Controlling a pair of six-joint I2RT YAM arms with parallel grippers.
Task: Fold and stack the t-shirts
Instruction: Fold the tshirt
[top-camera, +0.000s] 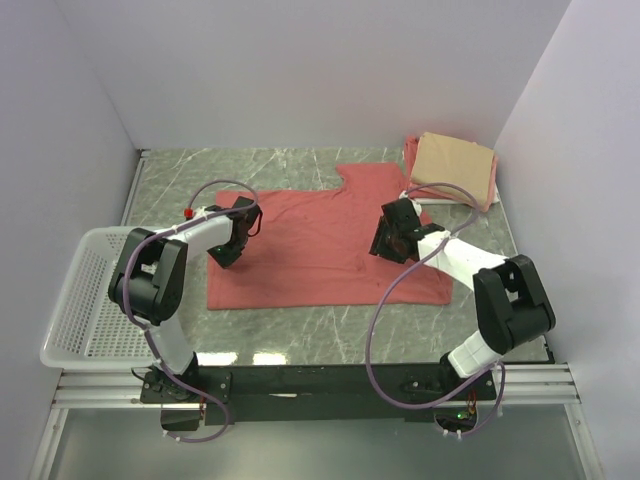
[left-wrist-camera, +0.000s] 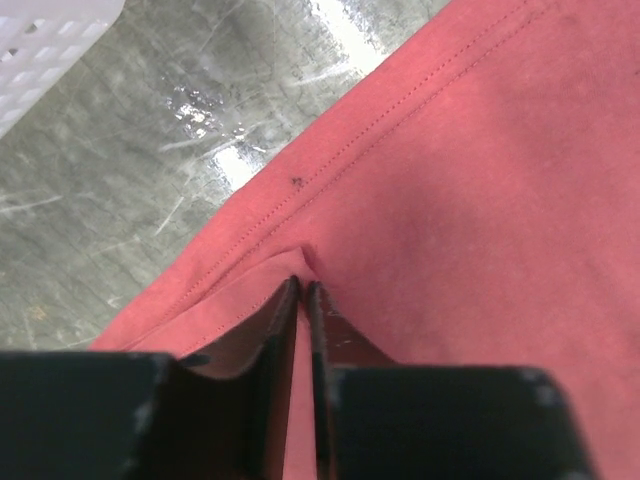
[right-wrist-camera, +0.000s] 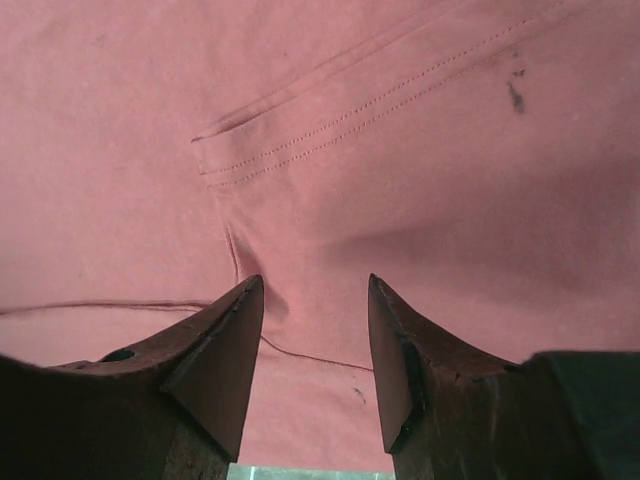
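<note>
Tabletop (top-camera: 300, 165), glossy and veined grey-green like marble, carries everything. Spread flat at its middle lies the salmon-red t-shirt (top-camera: 320, 250), the landmark here: soft matte knit, roughly rectangular, with one short sleeve jutting toward the far right. Bare table borders the shirt on the far and near sides.

Well left of the shirt sits the white plastic mesh basket (top-camera: 75, 300), hanging over the table's edge. Just beyond the shirt's far right corner is a folded tan t-shirt (top-camera: 455, 165) lying on a folded pink t-shirt (top-camera: 411, 150), close against the right wall.

The left gripper (left-wrist-camera: 303, 288) is at the shirt's left edge, its black fingers nearly together and pinching a small raised pucker of the red cloth beside the double-stitched hem. The right gripper (right-wrist-camera: 315, 290) is over the shirt's right half, fingers well apart and holding nothing, a shallow wrinkle of cloth between them.
</note>
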